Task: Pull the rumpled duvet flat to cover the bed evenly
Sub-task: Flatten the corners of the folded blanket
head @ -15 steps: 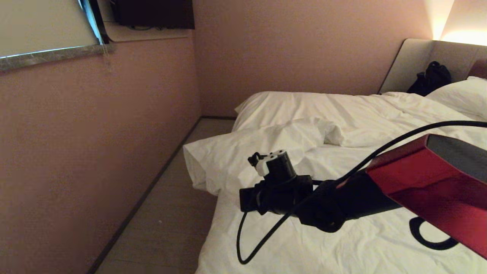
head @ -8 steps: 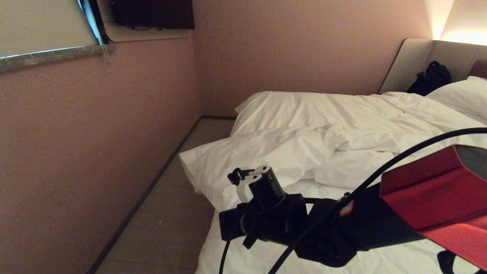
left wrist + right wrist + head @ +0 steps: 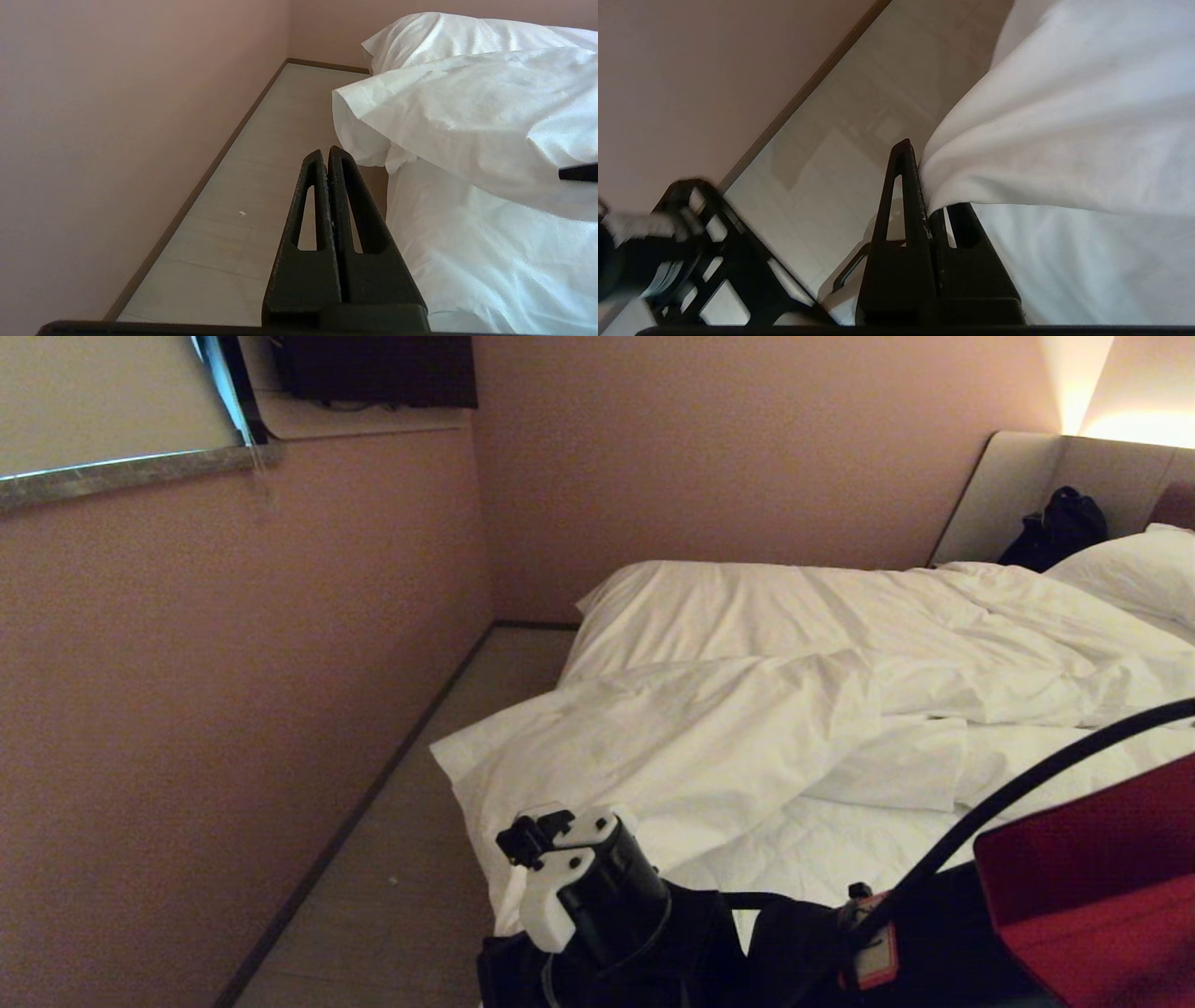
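Count: 1 bed [image 3: 1018, 476], 1 duvet [image 3: 747, 728], 1 pillow [image 3: 1130, 574] in view, 1 black bag [image 3: 1060, 527] by headboard. 2 tools: left tool [image 3: 327, 154], right tool [image 3: 920, 186]. 1 wall-mounted TV [image 3: 373, 369], 1 window sill [image 3: 131, 471]. 1 black cable [image 3: 1027, 789].

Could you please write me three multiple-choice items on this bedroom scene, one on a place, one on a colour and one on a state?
1. Where does the black bag sit?
A. against the headboard
B. on the floor
C. on the windowsill

2. What colour is the duvet?
A. grey
B. white
C. blue

3. How is the right claw?
A. wide open
B. shut on nothing
C. shut on the duvet

Answers: 1 A, it leans there beside the pillow. 2 B, plain white cover. 3 C, the right wrist view shows fabric pinched between its fingers.
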Tool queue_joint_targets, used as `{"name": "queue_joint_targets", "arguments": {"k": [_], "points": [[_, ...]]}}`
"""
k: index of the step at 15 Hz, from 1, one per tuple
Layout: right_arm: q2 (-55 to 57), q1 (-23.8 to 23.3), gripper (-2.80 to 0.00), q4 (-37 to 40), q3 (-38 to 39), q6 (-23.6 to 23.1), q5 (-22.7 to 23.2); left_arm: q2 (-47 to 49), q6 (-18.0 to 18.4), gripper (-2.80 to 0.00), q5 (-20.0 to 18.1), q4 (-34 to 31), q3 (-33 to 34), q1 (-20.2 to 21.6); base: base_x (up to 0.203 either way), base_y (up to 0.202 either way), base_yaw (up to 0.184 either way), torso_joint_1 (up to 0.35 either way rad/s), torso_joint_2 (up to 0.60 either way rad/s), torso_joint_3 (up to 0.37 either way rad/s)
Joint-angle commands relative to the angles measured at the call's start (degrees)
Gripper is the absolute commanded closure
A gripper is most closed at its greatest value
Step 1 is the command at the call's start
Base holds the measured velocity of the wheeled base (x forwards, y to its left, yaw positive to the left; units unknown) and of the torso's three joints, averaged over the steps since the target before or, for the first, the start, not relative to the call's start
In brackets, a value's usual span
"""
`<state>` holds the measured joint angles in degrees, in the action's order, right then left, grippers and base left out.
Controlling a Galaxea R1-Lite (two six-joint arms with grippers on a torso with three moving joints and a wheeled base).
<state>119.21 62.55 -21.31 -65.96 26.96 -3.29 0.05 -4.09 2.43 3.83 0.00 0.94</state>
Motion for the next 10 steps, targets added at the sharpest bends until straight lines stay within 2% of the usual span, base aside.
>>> {"name": "queue_joint_targets", "arguments": {"k": [1,10], "points": [[-0.2,2.0,0.0,-0.1,0.3,1.0,-0.2,0.0,0.0,0.0,0.0,0.0,0.0,0.0,0.0,0.0,0.0,0.0,0.0,0.0],[2.7,10.1,0.0,-0.2,1.0,3.3,-1.1,0.0,0.0,0.0,0.0,0.0,0.0,0.0,0.0,0.0,0.0,0.0,0.0,0.0]]}}
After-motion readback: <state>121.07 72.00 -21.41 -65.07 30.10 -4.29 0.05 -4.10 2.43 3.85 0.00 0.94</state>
